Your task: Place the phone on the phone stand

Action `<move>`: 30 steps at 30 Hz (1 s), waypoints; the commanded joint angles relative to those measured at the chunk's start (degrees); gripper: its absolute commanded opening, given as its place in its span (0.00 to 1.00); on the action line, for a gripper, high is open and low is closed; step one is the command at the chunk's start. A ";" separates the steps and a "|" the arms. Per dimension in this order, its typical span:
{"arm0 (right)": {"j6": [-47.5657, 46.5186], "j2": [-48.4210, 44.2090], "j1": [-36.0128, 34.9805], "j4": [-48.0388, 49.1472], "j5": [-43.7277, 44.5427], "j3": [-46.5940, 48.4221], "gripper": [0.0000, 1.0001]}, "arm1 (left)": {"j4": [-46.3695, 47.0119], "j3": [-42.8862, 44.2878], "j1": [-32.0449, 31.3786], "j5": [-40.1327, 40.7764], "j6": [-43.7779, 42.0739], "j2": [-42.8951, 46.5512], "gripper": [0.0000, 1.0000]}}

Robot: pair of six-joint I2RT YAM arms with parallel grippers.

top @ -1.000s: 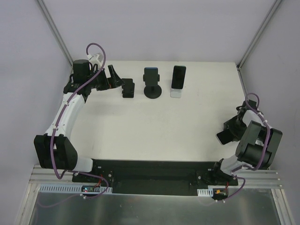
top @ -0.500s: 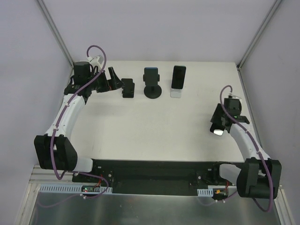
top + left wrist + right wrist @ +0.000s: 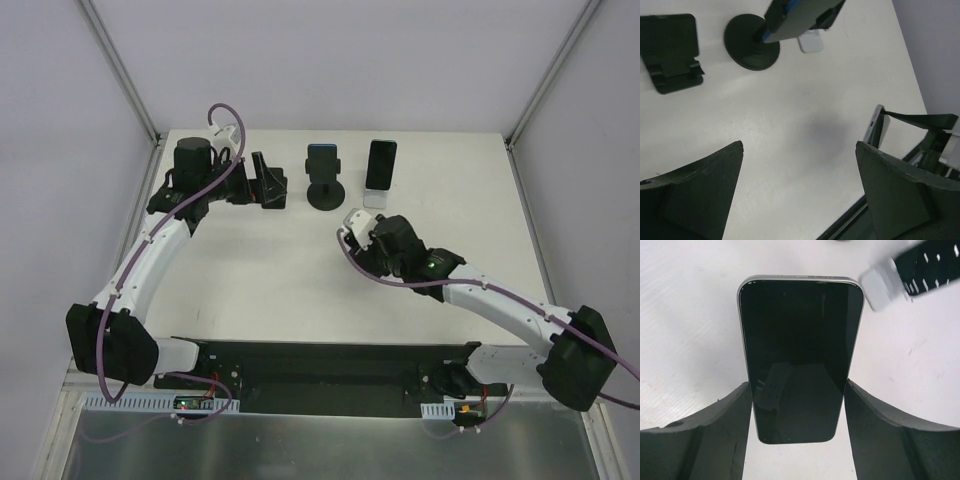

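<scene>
The right gripper [image 3: 796, 390] is clenched on the long edges of a dark-screened smartphone [image 3: 800, 335], leaving its far end free to seat in a cradle. It hangs over the middle of the table [image 3: 300, 290], near the white stand [image 3: 884, 286] at the far edge. That stand and the round-base stand [image 3: 325, 192] each bear a phone, so the empty black folding stand [image 3: 272, 190] (toward the far-left corner) is likely the target. The left gripper [image 3: 799, 146] hangs released by it, perhaps to take the phone from the right gripper.
</scene>
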State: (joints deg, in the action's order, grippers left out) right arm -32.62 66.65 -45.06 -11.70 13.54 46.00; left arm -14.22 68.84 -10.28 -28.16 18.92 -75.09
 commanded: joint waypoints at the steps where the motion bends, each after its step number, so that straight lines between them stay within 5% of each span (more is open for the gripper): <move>1: -13.77 3.56 -6.78 -1.74 -4.73 6.73 0.00 | 1.12 -3.88 -0.44 -13.47 6.56 2.32 0.92; 4: -16.59 6.11 -13.20 -1.75 -4.06 8.66 0.00 | 0.77 -7.22 -1.93 -22.36 6.14 3.28 0.91; 12: -18.27 10.51 -23.05 -0.08 -2.03 12.89 0.00 | -1.25 -15.75 -14.66 -23.96 0.25 1.80 0.88; 23: -18.44 8.06 -25.08 3.18 -2.03 9.46 0.00 | -1.43 -17.78 -21.62 -21.23 -0.11 1.35 0.62; 30: -18.44 6.74 -25.26 3.09 -1.33 8.23 0.00 | -1.51 -17.42 -22.76 -20.44 -0.20 -0.05 0.33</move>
State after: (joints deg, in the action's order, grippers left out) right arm -50.09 76.55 -70.00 -12.60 10.81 54.17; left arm -15.90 50.72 -32.29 -48.36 19.90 -74.65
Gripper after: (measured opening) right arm 0.683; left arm 0.402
